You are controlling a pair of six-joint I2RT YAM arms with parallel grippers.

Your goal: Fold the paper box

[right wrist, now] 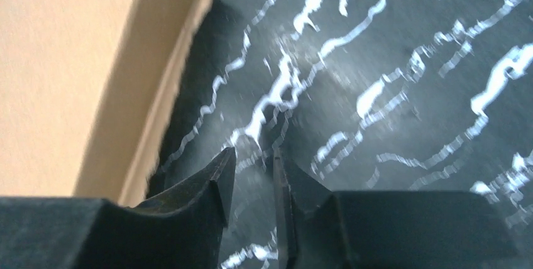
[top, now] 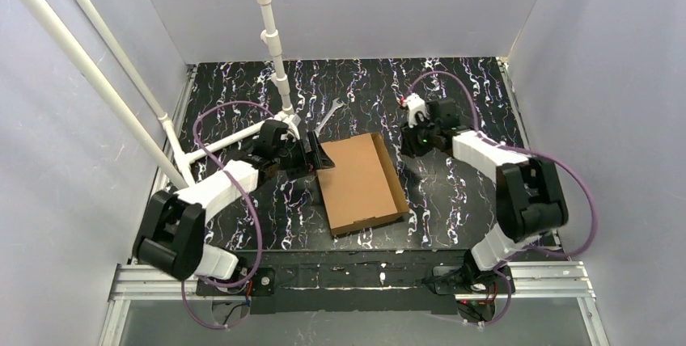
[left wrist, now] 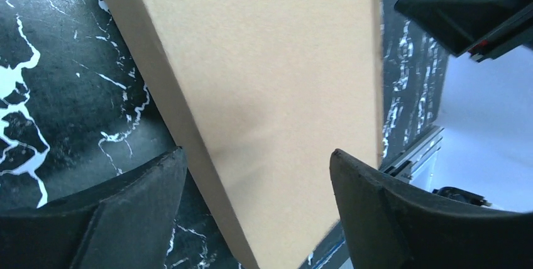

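The paper box [top: 356, 180] lies mid-desk [top: 453, 192], open at the top; little looks left. The left hand [left wrist: 258, 159] gapes empty beside it; the right hand [right wrist: 251, 162], narrowly parted, holds nothing.

The table [top: 364, 87] is viewed from high at 6 o'clock; the paper box [left wrist: 270, 93] is shared closely by both wrist views.

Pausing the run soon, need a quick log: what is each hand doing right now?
Left hand: open wide at the paper box edge, holding nothing.
Right hand: barely open, holding nothing.
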